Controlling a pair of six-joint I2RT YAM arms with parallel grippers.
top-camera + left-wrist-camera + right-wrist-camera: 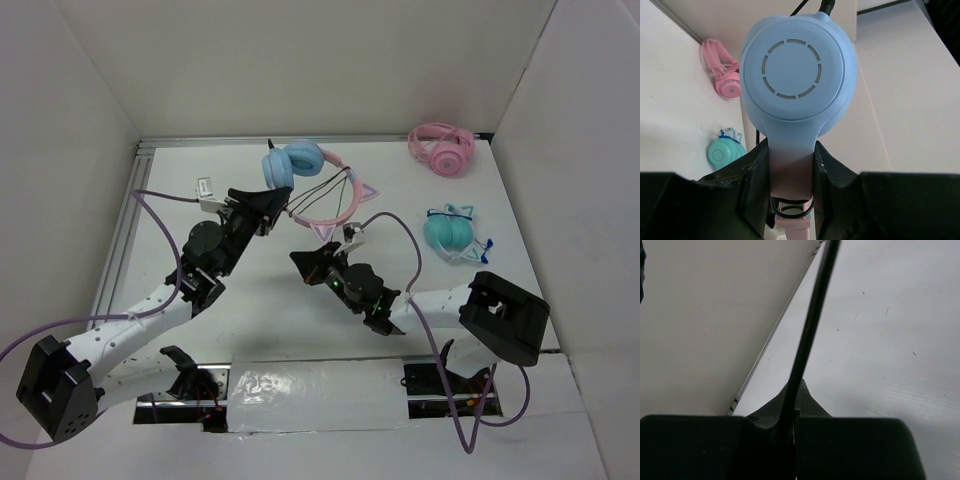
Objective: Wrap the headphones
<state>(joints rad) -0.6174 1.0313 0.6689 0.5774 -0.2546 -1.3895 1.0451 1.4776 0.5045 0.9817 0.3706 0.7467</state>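
The headphones point(303, 165) have light blue ear cups and a pink cat-ear headband point(340, 212), and they are held up above the back middle of the table. My left gripper point(262, 205) is shut on the stem just below one blue ear cup point(797, 75); loops of thin black cable point(790, 207) lie between the jaws. My right gripper point(305, 262) is shut on the black cable point(807, 335), which runs taut up and away from its jaws. Cable strands point(322, 190) cross the headband.
All-pink headphones point(441, 148) lie at the back right and teal headphones point(449, 231) at the right; both also show in the left wrist view, the pink point(722, 75) and the teal point(725, 151). White walls enclose the table. A metal rail point(125, 225) runs along the left edge.
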